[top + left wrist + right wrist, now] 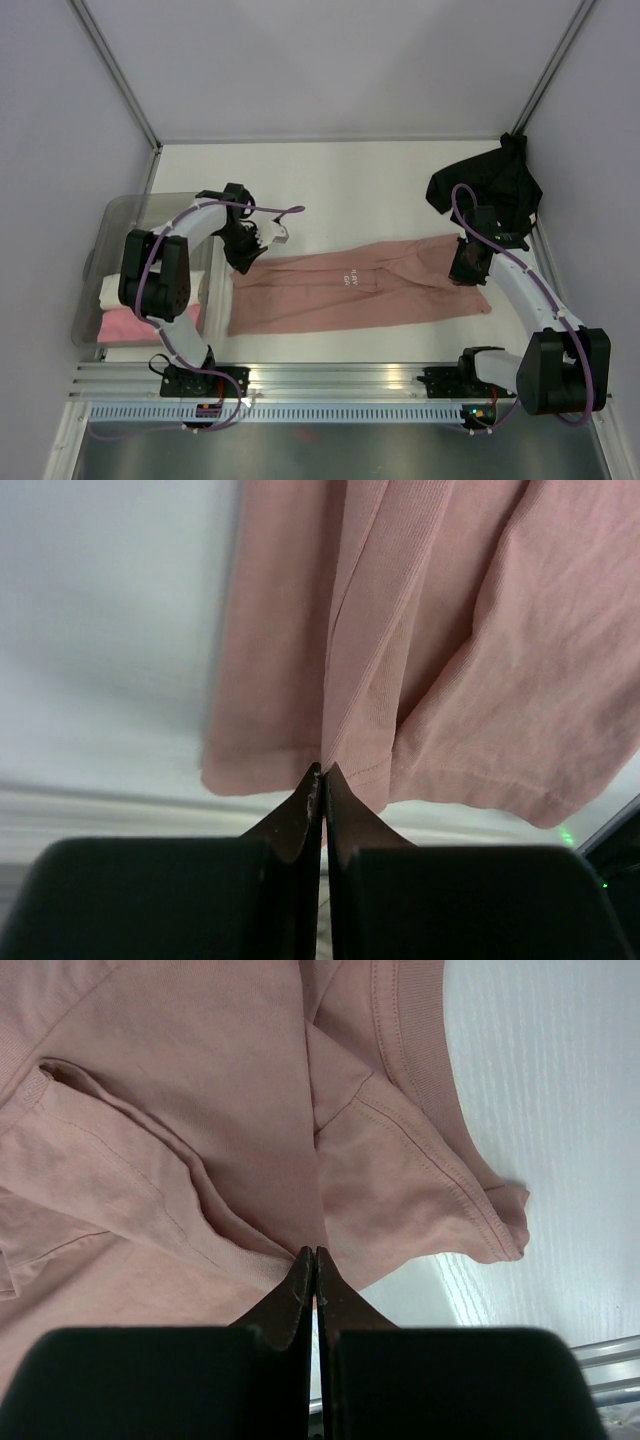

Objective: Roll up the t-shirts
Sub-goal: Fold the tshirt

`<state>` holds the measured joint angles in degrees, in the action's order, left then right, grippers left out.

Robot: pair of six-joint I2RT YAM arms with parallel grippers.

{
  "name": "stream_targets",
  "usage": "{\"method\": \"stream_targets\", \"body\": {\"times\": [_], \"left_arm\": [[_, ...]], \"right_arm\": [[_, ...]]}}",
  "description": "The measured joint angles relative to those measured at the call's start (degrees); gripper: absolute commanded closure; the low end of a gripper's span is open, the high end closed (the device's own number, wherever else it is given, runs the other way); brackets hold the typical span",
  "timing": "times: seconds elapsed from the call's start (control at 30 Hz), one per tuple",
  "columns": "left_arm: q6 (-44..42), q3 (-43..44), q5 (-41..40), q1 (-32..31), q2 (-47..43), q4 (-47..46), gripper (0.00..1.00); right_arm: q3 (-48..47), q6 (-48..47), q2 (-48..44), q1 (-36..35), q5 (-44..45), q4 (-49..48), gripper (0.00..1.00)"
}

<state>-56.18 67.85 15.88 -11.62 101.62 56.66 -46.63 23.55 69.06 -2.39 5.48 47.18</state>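
Note:
The salmon-pink t-shirt (350, 298), with its small white chest print (350, 279), lies folded into a long strip across the middle of the table. My left gripper (243, 262) is shut on a pinch of the hem at the strip's left end; the left wrist view shows its jaws (323, 772) closed on the pink cloth (450, 630). My right gripper (467, 268) is shut on a fold at the collar end; the right wrist view shows its jaws (315, 1253) closed on the cloth (200, 1080) beside the ribbed collar (420, 1050). The black t-shirt (490, 185) lies crumpled at the back right.
A translucent grey plastic bin (120, 215) stands at the left table edge, holding a cream roll (115, 292) and a bright pink roll (135, 325). Grey walls close in the back and sides. A metal rail (330, 375) runs along the near edge.

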Motion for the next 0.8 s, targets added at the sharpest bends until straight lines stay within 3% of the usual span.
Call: {"method": "stream_targets", "body": {"times": [0.43, 0.6, 0.8], "left_arm": [[0.81, -4.13, -8.31, -1.14, -11.47, -8.20, 0.98], [0.81, -11.34, -11.32, -4.11, -16.61, -10.78, 0.98], [1.01, -18.56, -13.62, -7.32, -16.81, -11.41, 0.96]], "right_arm": [[-3.17, -0.81, 0.02, 0.00, 2.16, 2.01, 1.00], [-3.34, -0.44, 0.42, 0.00, 1.90, 2.82, 1.00], [-1.14, 0.94, 2.38, 0.00, 0.98, 2.73, 1.00]]}}
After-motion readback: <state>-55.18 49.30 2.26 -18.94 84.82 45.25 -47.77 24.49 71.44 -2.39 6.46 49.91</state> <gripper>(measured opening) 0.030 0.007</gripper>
